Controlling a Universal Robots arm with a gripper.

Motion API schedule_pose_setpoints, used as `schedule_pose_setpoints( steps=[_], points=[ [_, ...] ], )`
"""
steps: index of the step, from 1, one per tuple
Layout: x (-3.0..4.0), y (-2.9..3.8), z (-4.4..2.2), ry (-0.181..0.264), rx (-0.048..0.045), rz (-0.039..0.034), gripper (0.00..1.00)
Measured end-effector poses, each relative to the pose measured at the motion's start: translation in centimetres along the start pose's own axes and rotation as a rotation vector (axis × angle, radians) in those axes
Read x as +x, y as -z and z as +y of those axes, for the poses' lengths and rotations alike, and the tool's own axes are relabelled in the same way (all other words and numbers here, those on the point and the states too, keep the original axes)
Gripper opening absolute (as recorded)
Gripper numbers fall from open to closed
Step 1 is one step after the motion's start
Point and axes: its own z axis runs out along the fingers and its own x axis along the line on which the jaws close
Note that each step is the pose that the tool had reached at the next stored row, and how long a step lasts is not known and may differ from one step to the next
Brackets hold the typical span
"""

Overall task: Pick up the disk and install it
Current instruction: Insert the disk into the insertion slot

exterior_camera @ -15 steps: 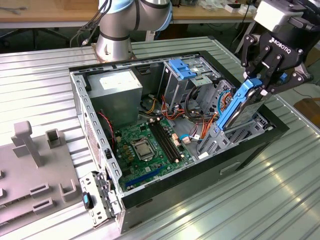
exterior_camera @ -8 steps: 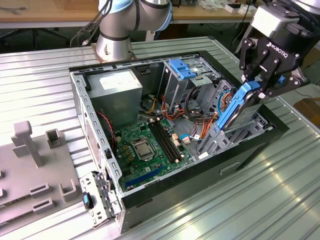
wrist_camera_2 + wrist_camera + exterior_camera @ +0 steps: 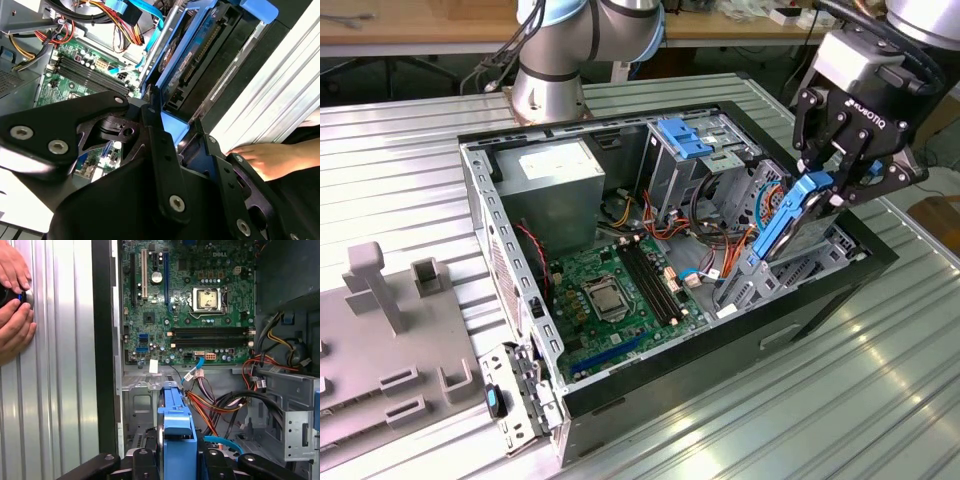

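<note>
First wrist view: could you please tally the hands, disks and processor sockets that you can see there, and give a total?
hands: 2
disk: 1
processor socket: 1
Total: 4

Your arm (image 3: 620, 25) is made of brushed silver sections with pale blue caps at the joints, and it ends in a round silver base (image 3: 548, 98). A thick black cable (image 3: 905, 52) runs along the silver wrist section. Your gripper (image 3: 842, 182) is matte black, with a boxy body that carries white lettering. In both wrist views its fingers (image 3: 161, 150) (image 3: 142, 466) are flat, angular black links, pinned with round silver screws (image 3: 176, 202) set in bright washers.
</note>
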Motion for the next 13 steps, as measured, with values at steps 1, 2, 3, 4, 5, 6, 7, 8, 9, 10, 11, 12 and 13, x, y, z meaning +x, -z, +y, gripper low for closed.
schedule_pose_setpoints(
  steps=[1, 2, 3, 4, 5, 6, 7, 8, 9, 10, 11, 12, 13],
  points=[
    [0.00, -0.09, 0.01, 0.000, 0.0000, 0.0000, 0.37],
    [0.00, -0.22, 0.01, 0.000, 0.0000, 0.0000, 0.37],
    [0.00, -0.32, 0.02, 0.000, 0.0000, 0.0000, 0.37],
    [0.01, -0.58, 0.03, 0.000, 0.0000, -0.0001, 0.37],
    [0.01, -0.74, 0.04, 0.000, 0.0000, -0.0001, 0.37],
    [0.01, -0.85, 0.04, 0.000, 0.0000, 0.0001, 0.37],
    [0.01, -1.00, 0.05, 0.000, 0.0000, 0.0000, 0.37],
    [0.01, -1.11, 0.05, 0.000, -0.0001, 0.0000, 0.37],
    [0.01, -1.28, 0.06, 0.001, 0.0000, 0.0002, 0.37],
    [0.01, -1.38, 0.07, 0.001, 0.0000, 0.0002, 0.37],
    [0.01, -1.51, 0.08, 0.001, 0.0000, -0.0001, 0.37],
    [0.00, -1.61, 0.08, 0.001, 0.0000, 0.0000, 0.37],
    [0.00, -1.75, 0.08, 0.001, 0.0000, -0.0001, 0.37]
  ],
)
